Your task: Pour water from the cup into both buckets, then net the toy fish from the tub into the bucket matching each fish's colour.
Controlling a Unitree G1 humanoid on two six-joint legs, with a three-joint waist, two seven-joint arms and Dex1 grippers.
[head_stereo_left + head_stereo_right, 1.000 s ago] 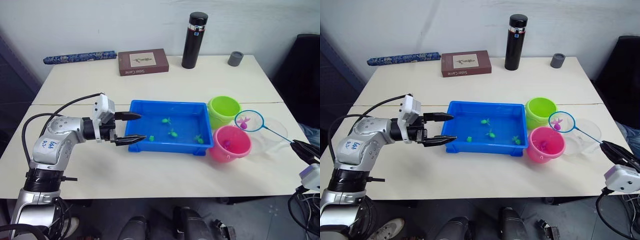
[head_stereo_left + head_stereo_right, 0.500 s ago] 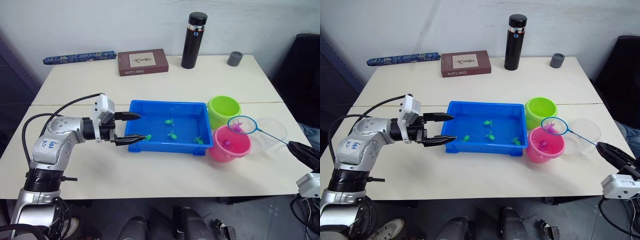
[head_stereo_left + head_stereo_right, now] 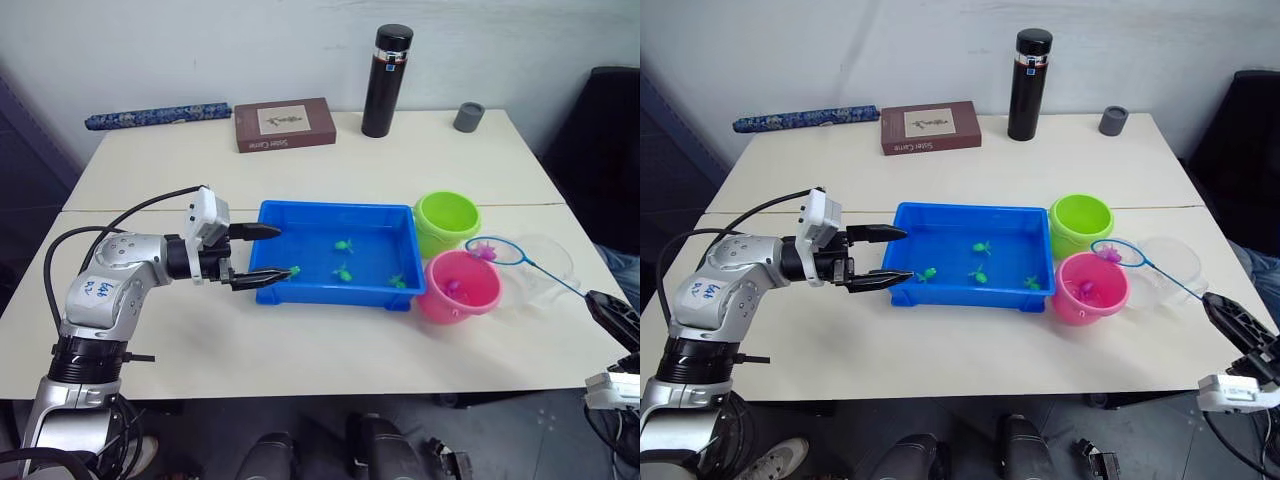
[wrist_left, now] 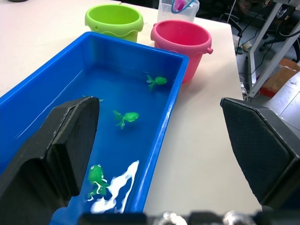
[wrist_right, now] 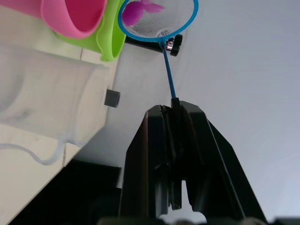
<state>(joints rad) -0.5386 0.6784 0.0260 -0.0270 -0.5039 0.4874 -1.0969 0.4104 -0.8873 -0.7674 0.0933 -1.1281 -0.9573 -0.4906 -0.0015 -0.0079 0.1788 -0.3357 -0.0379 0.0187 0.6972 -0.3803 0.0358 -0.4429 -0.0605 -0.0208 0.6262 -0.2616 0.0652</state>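
inspector: progress first. pouring looks finished, as far as i can judge: the cup (image 3: pixel 540 266) sits on the table beyond the pink bucket (image 3: pixel 459 286), apparently empty. netting is under way.

clerk: and the right gripper (image 5: pixel 174 140)?

inspector: clenched on the net (image 3: pixel 497 250) by its thin handle. the hoop is out ahead of the jaws, over the far rim of the pink bucket, between it and the cup. a magenta fish (image 3: pixel 482 250) lies in the mesh, not yet tipped out.

clerk: anything already in that bucket?

inspector: one magenta fish (image 3: pixel 451 289) shows inside the pink bucket. the green bucket (image 3: pixel 447 222), just beside it, shows no fish that i can make out. water in either bucket i cannot confirm.

clerk: the tub (image 4: pixel 170 104)?

inspector: it holds shallow water and green fish only. i count four: one (image 4: pixel 157 80) toward the bucket end, one (image 4: pixel 125 116) mid-tub, one (image 4: pixel 96 176) close in front of the jaws, and one partly hidden by a finger.

clerk: left gripper (image 3: pixel 272 254)?

inspector: released, jaws spread, holding nothing. one finger is over the water, the other just outside the tub's near wall.

clerk: remaining work?

inspector: in my judgement, drop the netted magenta fish into the pink bucket, then move every green fish to the green bucket.
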